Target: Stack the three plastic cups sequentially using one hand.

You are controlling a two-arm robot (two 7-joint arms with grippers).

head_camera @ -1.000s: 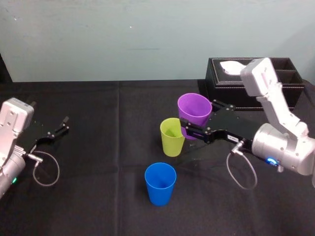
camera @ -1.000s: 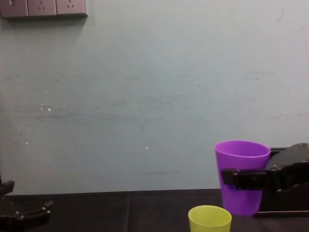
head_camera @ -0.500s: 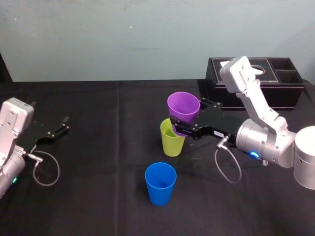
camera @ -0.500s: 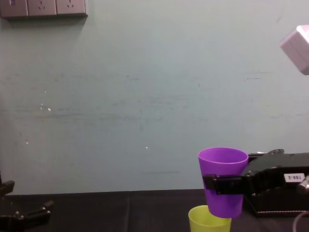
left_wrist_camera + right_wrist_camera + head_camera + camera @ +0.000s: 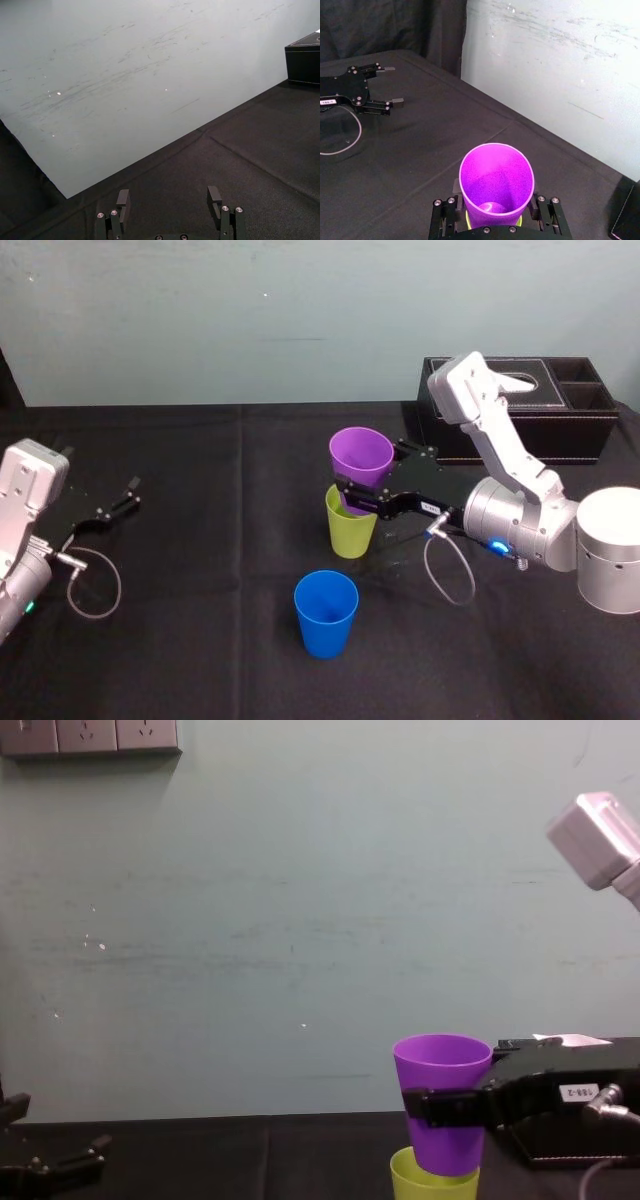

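Observation:
My right gripper (image 5: pixel 368 472) is shut on the purple cup (image 5: pixel 360 453), holding it upright with a finger on each side. The cup's base sits right at the mouth of the yellow-green cup (image 5: pixel 350 528), which stands mid-table. From the chest, the purple cup (image 5: pixel 443 1095) just meets the yellow-green rim (image 5: pixel 432 1182). In the right wrist view the purple cup (image 5: pixel 496 180) hides most of the yellow-green cup (image 5: pixel 470 219). The blue cup (image 5: pixel 325 612) stands alone, nearer to me. My left gripper (image 5: pixel 118 502) rests open at the far left, and the left wrist view shows its fingers (image 5: pixel 122 199) apart.
A black tissue box (image 5: pixel 520 410) stands at the back right, behind my right arm. The black cloth covers the table, with free room between the cups and the left gripper. A pale wall rises behind.
My right gripper has carried the purple cup leftward and down, from beside the yellow-green cup to directly over its mouth. The left arm and the blue cup have not moved.

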